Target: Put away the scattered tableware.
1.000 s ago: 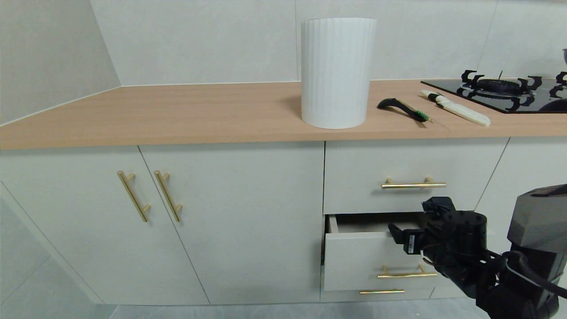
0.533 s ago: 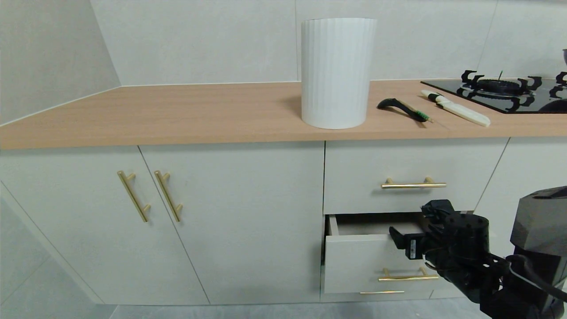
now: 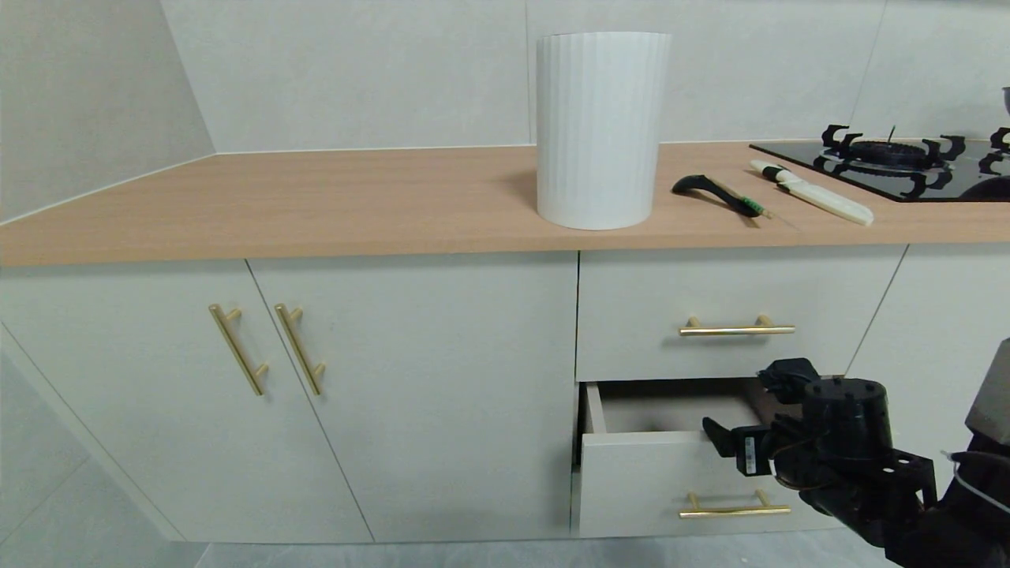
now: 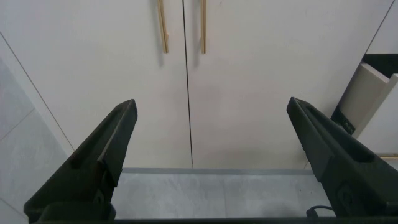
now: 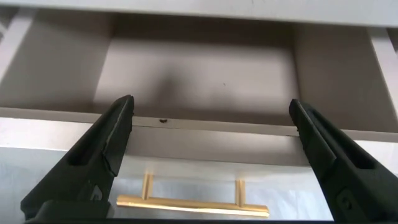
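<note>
Tableware lies on the wooden countertop point(image 3: 316, 201) at the upper right of the frame: a black utensil point(image 3: 714, 192) and a white knife point(image 3: 817, 201), side by side but apart, both slanting. They sit between the tall white ribbed container point(image 3: 600, 130) at upper centre and the black hob point(image 3: 892, 162) at the far right edge. Directly below them is a shut drawer point(image 3: 631, 315) with a gold bar point(image 3: 738, 329) across it, and under that the open drawer point(image 3: 639, 481), pulled partway out at the lower right. My right gripper point(image 3: 746, 404) is hooked over the top edge of that open drawer's front, pulling it further out, with its fingers spread wide and nothing between them. From my right wrist, the drawer's pale inside shows in the gap, and the gold handle point(image 5: 193, 202) on its front panel lies near me. My left gripper point(image 4: 211, 106) is spread wide as well, gripping nothing. It faces the pair of cupboard doors point(image 4: 186, 81) low down near the floor, and the open drawer's corner shows off to one side
</note>
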